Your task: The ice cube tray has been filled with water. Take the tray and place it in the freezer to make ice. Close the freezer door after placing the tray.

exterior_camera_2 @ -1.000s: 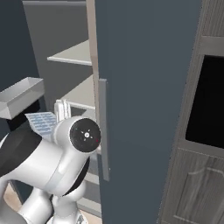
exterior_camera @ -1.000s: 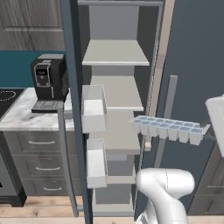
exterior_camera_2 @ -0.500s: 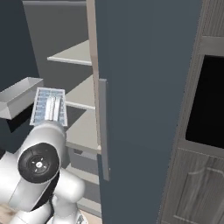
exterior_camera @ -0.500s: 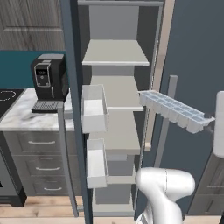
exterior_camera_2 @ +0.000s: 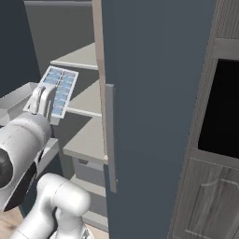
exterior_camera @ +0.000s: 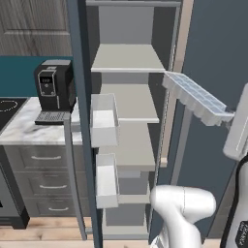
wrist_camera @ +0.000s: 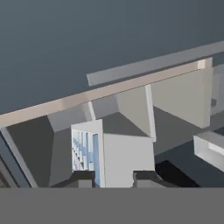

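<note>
The ice cube tray (exterior_camera: 196, 97) hangs in the air in front of the open freezer (exterior_camera: 128, 101), tilted, with its far end raised toward the middle shelves. My gripper (exterior_camera: 226, 116) is shut on the tray's near right end. From the right base view the tray (exterior_camera_2: 58, 91) shows its light blue water (exterior_camera_2: 60, 84) in two rows of cells, with the gripper (exterior_camera_2: 49, 109) at its lower end. In the hand view the tray (wrist_camera: 94, 155) stands edge-on between my fingertips (wrist_camera: 83, 177). The freezer door (exterior_camera: 80, 121) stands swung open at the left, seen edge-on.
White door bins (exterior_camera: 104, 121) jut from the open door toward the shelves. A closed slate-blue door (exterior_camera_2: 154, 93) with a grey handle (exterior_camera_2: 109, 140) is at the right. A black coffee machine (exterior_camera: 53, 89) stands on the marble counter (exterior_camera: 29, 131). Dark cabinets with an oven (exterior_camera_2: 224, 112) lie far right.
The tray has risen and tipped, its far end now higher and pointing at the shelves. The arm has swung with it, and the grip has held.
</note>
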{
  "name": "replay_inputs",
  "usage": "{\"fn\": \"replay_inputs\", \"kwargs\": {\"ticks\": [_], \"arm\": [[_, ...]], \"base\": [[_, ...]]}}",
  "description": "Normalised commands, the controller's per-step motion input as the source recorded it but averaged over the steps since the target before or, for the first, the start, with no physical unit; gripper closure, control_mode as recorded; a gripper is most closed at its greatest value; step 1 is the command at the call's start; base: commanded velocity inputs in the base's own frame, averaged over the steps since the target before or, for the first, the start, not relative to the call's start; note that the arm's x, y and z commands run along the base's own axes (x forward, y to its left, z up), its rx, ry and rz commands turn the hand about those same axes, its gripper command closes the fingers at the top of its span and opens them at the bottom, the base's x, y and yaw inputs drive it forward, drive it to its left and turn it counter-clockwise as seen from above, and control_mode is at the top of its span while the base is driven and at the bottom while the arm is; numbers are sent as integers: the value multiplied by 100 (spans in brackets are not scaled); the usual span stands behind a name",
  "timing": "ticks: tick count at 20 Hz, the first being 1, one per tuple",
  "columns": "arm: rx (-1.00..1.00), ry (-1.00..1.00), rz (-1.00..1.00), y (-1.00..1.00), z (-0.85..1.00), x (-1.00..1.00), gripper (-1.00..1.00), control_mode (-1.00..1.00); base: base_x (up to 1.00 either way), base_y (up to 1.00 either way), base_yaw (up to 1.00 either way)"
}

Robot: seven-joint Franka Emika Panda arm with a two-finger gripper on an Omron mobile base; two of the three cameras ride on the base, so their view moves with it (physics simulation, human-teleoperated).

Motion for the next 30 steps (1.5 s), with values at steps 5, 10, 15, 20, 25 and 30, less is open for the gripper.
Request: {"fn": "replay_inputs", "kwargs": {"ticks": [5,10,15,20,25,30], "arm": [[0,-9,-12,39,49,4,100,-100],[0,-1,-7,39,23,32,100,-100],[0,0,-6,25,8,75,100,-100],[0,0,-4,16,0,98,100,-100],[0,1,0,14,0,98,100,-100],[0,4,-2,2,0,88,100,-100]], "base": [[0,0,0],[0,0,0],[0,0,0],[0,0,0],[0,0,0],[0,0,0]]}}
